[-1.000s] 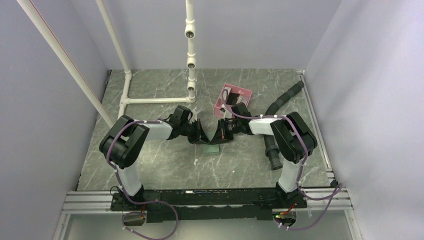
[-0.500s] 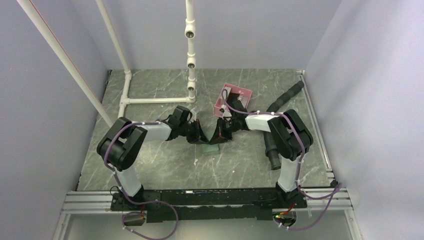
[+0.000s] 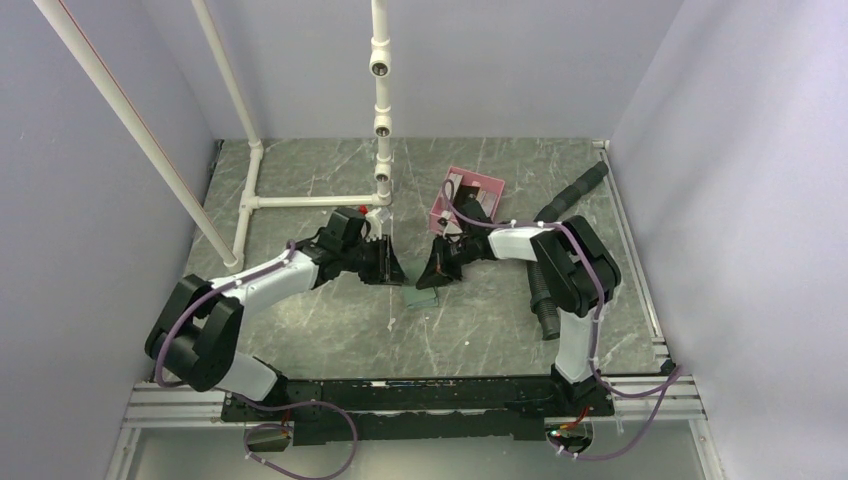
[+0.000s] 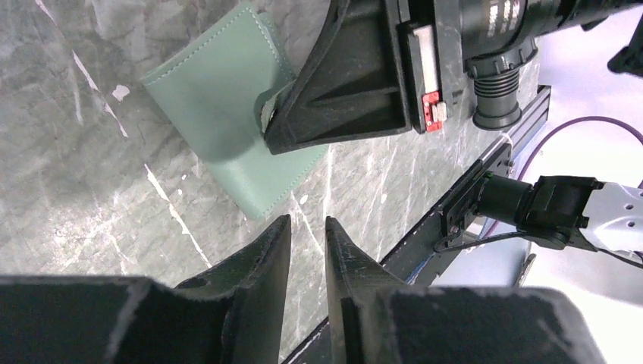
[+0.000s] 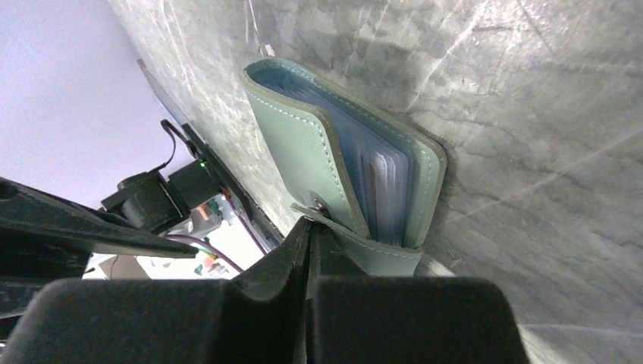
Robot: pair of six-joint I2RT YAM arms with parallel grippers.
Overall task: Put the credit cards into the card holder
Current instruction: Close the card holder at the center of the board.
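Observation:
The card holder (image 3: 422, 297), a grey-green wallet, lies on the table between the arms. My right gripper (image 3: 437, 277) is shut on its snap tab (image 5: 341, 227). In the right wrist view the card holder (image 5: 299, 152) is slightly ajar and shows its light blue pockets (image 5: 387, 186). My left gripper (image 3: 388, 267) hangs just left of it, touching nothing. In the left wrist view my left gripper (image 4: 307, 224) has its jaws narrowly apart and empty, with the card holder (image 4: 212, 114) beyond. The credit cards (image 3: 463, 187) lie in the pink tray (image 3: 493, 185), small and dim.
A black corrugated hose (image 3: 546, 290) runs along the right, behind my right arm. A white pipe frame (image 3: 300, 200) stands at the back left, with an upright post (image 3: 381, 120) in the middle. An aluminium rail (image 3: 420, 400) lines the near edge.
My left arm has swung out and its gripper has risen a little, still just beside the card holder. My right gripper stays at the snap tab.

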